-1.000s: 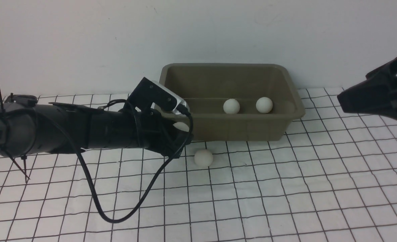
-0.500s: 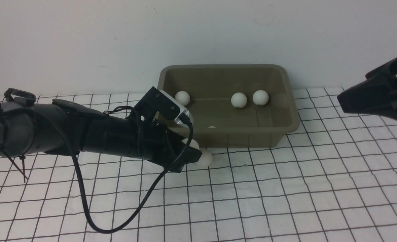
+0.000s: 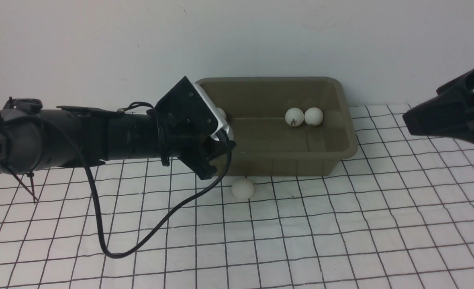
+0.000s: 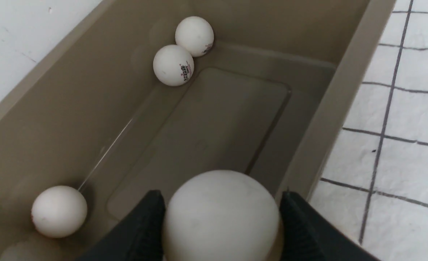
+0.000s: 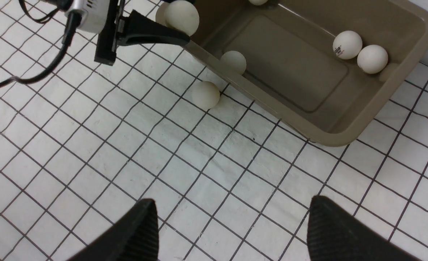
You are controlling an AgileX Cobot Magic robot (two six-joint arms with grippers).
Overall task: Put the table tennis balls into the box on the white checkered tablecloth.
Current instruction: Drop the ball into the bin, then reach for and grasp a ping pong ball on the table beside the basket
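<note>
My left gripper point(image 4: 221, 197) is shut on a white table tennis ball point(image 4: 221, 217) and holds it over the near left corner of the olive-grey box point(image 3: 269, 79). In the front view the wrist hides that ball. Two balls point(image 3: 294, 117) point(image 3: 313, 116) touch at the box's far wall. Another point(image 3: 221, 113) peeks out behind the wrist. One more point(image 5: 233, 61) lies against the near wall. A single ball point(image 3: 243, 189) rests on the white checkered tablecloth point(image 3: 341, 224) just in front of the box. My right gripper point(image 5: 232, 204) hangs open and empty above the cloth, right of the box.
The box stands against a white wall point(image 3: 100, 52) at the back. A black cable point(image 3: 100, 224) loops down from the left wrist onto the cloth. The right arm point(image 3: 454, 108) hovers at the right edge, level with the box.
The left arm dipped beside the loose ball, then rose and rolled, carrying its ball over the box's left end. The box shifted slightly and the balls inside rolled. The right arm stayed still.
</note>
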